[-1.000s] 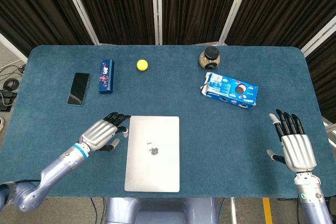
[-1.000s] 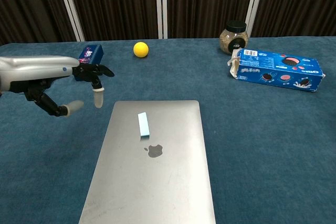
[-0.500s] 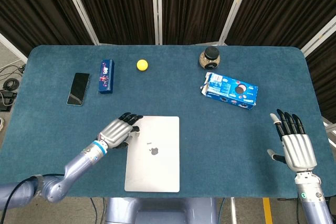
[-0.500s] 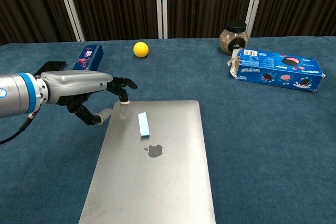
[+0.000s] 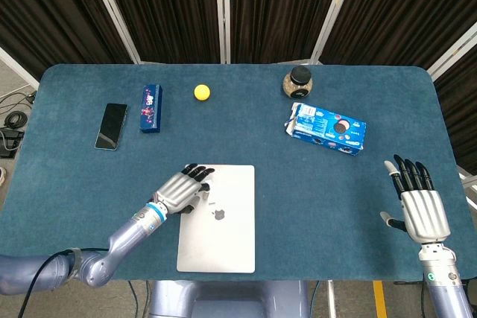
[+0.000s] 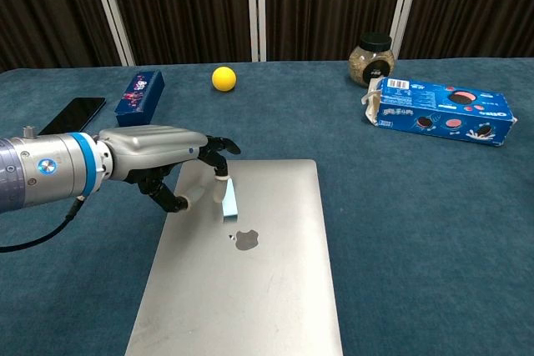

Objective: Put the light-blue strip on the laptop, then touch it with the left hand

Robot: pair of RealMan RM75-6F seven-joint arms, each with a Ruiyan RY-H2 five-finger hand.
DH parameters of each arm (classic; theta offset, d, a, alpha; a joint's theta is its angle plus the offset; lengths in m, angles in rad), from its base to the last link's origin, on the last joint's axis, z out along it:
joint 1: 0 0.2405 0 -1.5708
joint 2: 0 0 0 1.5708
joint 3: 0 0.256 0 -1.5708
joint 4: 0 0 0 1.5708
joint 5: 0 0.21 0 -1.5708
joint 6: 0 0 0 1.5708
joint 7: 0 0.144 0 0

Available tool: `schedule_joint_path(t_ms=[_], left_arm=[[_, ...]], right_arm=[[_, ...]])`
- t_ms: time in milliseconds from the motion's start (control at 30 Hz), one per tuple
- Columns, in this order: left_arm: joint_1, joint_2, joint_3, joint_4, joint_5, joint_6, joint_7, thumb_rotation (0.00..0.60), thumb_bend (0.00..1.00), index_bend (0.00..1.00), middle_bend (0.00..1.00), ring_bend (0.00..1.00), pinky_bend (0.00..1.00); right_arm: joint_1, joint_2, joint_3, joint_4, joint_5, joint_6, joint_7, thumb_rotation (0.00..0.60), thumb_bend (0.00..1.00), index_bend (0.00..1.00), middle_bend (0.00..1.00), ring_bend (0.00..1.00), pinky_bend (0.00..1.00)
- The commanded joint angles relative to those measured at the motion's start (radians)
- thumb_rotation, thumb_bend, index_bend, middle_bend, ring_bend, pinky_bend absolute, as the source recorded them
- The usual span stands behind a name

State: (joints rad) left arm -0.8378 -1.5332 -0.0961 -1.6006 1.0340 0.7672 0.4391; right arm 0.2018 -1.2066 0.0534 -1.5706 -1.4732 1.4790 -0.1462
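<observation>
Light-blue strip [image 6: 228, 199] on your closed laptop [image 6: 242, 273]
Your left hand [image 6: 163, 156] reaches over it, fingers [image 6: 219, 146] loosely spread, empty, a fingertip at the strip's top; contact unclear.

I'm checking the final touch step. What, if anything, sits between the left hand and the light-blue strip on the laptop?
Nothing visible does. The light-blue strip lies on the closed laptop, and the left hand reaches over the lid's corner with a fingertip at the strip's far end; whether it touches is unclear.
</observation>
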Motion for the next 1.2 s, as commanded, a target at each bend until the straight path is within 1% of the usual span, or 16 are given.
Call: schedule_joint_path(t_ms=[33,333,600,1200], left_arm=[[-0.013,-0.019,0.008,0.003,-0.005,0.006,0.021,0.600,0.69,0.41,0.00,0.00,0.00],[-0.033,-0.062,0.021,0.024,-0.038,0.036,0.069,0.600,0.69,0.41,0.00,0.00,0.00],[-0.041,-0.078,0.027,0.041,-0.053,0.044,0.072,0.600,0.70,0.41,0.00,0.00,0.00],[-0.038,-0.089,0.055,0.049,-0.024,0.068,0.075,0.600,0.70,0.42,0.00,0.00,0.00]], right_arm=[[-0.002,0.001,0.002,0.000,0.000,-0.004,0.004,0.600,0.00,0.00,0.00,0.00,0.00],[-0.009,0.006,0.009,-0.001,-0.006,-0.006,0.015,0.600,0.00,0.00,0.00,0.00,0.00],[-0.013,0.010,0.016,0.000,-0.007,-0.010,0.024,0.600,0.00,0.00,0.00,0.00,0.00],[-0.018,0.010,0.023,0.001,-0.011,-0.020,0.032,0.600,0.00,0.00,0.00,0.00,0.00]])
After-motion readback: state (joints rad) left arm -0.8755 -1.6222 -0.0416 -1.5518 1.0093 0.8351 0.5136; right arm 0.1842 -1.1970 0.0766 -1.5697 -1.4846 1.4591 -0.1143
